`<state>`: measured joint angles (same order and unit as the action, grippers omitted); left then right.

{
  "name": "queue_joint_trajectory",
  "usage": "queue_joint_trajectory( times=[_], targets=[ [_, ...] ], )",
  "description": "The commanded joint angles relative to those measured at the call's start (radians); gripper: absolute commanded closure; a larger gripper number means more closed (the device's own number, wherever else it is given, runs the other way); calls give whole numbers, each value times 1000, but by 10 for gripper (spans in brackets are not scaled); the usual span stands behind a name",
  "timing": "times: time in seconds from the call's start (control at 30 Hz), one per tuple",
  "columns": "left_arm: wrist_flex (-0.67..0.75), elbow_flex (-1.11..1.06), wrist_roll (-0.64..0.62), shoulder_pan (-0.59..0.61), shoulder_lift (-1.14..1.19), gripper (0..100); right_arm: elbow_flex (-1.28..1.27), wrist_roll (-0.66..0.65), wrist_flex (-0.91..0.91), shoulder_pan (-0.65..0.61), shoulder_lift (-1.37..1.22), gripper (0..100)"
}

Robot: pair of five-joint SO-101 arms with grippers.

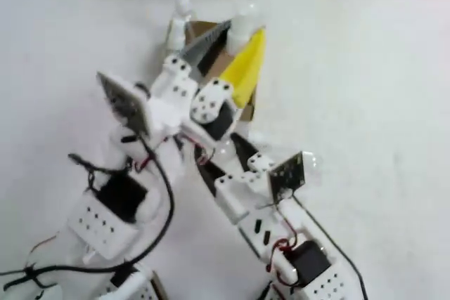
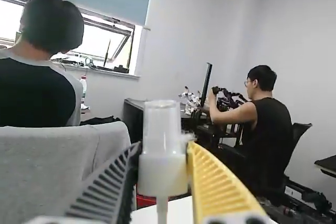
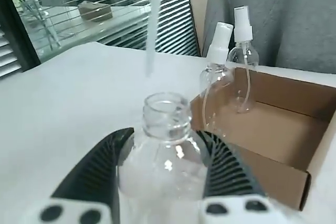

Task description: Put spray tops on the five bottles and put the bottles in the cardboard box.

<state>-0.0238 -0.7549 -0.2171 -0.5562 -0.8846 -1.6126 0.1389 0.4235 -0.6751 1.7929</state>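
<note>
Left hand pinches the light spray top by its collar — right hand clamps the open bottle, probably slick, below its neck.

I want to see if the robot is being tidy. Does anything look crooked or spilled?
One thing: at a corner of the cardboard box, the nearer capped bottle leans over, its white top tilted, while the bottle behind it stands straight. Nothing looks spilled or broken.
</note>
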Motion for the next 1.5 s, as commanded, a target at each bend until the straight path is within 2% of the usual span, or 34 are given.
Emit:
queue_joint_trajectory(
  times=[0.0, 0.2, 0.33, 0.43, 0.67, 1.2, 1.47],
  targets=[
    [23, -34, -18, -2, -127, 980, 14, -9, -19, 1, 8, 979],
    [28, -44, -28, -5, -130, 980, 14, -9, -16, -4, 8, 979],
    [28, -44, -95, -4, -130, 980, 14, -8, -15, -1, 8, 979],
    [31, -61, -100, -2, -130, 980, 14, -5, -13, -1, 8, 979],
    [160, -161, -101, 1, -128, 980, 12, -3, -13, -1, 8, 979],
    [163, -170, -101, 59, -128, 980, 3, -3, -13, -2, 8, 979],
    [164, -201, -101, 48, -127, 980, 3, -3, -13, -1, 8, 979]
  ],
)
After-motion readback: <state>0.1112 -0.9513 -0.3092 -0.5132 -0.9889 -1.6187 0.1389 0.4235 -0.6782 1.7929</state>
